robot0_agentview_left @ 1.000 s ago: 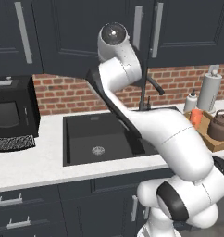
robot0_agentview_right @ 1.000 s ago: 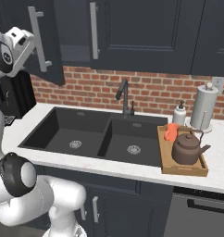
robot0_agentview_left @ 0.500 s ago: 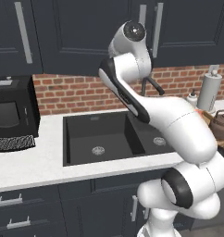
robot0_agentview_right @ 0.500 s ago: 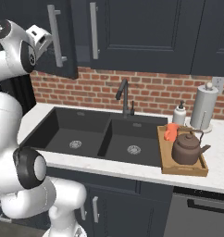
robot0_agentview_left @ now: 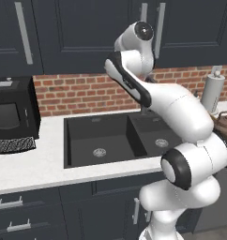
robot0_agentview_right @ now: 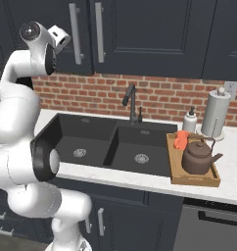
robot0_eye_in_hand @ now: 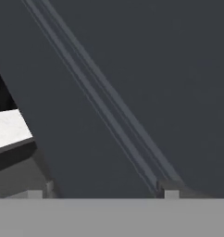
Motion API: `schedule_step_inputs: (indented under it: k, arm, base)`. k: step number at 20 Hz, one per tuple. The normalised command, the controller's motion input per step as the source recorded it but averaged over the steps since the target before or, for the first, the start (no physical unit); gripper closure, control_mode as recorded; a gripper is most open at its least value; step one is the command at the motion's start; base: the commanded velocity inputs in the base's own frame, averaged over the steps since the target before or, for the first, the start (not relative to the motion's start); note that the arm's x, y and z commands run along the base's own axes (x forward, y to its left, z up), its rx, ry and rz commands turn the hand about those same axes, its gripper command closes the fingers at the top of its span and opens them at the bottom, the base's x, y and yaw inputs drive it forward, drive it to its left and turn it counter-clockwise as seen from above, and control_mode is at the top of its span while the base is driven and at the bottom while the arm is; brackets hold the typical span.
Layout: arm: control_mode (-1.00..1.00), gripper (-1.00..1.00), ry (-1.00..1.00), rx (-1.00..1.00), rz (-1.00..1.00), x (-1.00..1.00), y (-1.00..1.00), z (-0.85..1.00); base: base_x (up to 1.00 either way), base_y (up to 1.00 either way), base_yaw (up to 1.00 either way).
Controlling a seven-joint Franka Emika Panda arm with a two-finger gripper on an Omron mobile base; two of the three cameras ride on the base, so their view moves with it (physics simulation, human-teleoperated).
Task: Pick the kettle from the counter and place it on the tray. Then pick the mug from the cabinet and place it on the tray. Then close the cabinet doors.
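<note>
The dark brown kettle (robot0_agentview_right: 198, 157) stands on the wooden tray (robot0_agentview_right: 195, 181) at the right of the white counter (robot0_agentview_right: 231, 169). The orange-red mug (robot0_agentview_right: 180, 139) sits on the tray's far left corner, beside the kettle. My arm reaches up to the upper cabinet, and my hand (robot0_agentview_right: 58, 37) is against the left cabinet door (robot0_agentview_right: 61, 54), beside its silver bar handle (robot0_agentview_right: 74, 32). In the hand view my gripper (robot0_eye_in_hand: 103, 194) is open and holds nothing. Its fingertips (robot0_eye_in_hand: 171, 194) are wide apart, right up against the dark door panel (robot0_eye_in_hand: 146, 78). The left door looks about flush with the right door (robot0_agentview_right: 150, 34).
A black double sink (robot0_agentview_right: 110, 142) with a dark faucet (robot0_agentview_right: 131, 103) lies below the arm. A soap bottle (robot0_agentview_right: 190, 120) and a paper towel roll (robot0_agentview_right: 214, 112) stand behind the tray. A black appliance (robot0_agentview_left: 12, 110) sits on the counter at far left.
My hand has swept to the right along the cabinet front. The left door has swung with it from ajar to about flush. Kettle, mug and tray have stayed put.
</note>
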Motion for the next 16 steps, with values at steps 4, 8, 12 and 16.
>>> schedule_step_inputs:
  k: [4,8,12,16]
  arm:
    - [-1.0,-1.0,-0.03,0.06,0.0,0.8,-0.31,-0.37]
    - [-1.0,-1.0,-0.04,0.02,0.0,0.79,-0.28,-0.48]
    - [-1.0,-1.0,-0.03,0.01,0.0,0.78,-0.25,-0.55]
    - [-1.0,-1.0,-0.07,0.0,0.0,0.62,-0.27,-0.65]
  base:
    - [0.0,0.0,0.0]
    - [0.0,0.0,0.0]
    - [0.0,0.0,0.0]
    - [0.0,0.0,0.0]
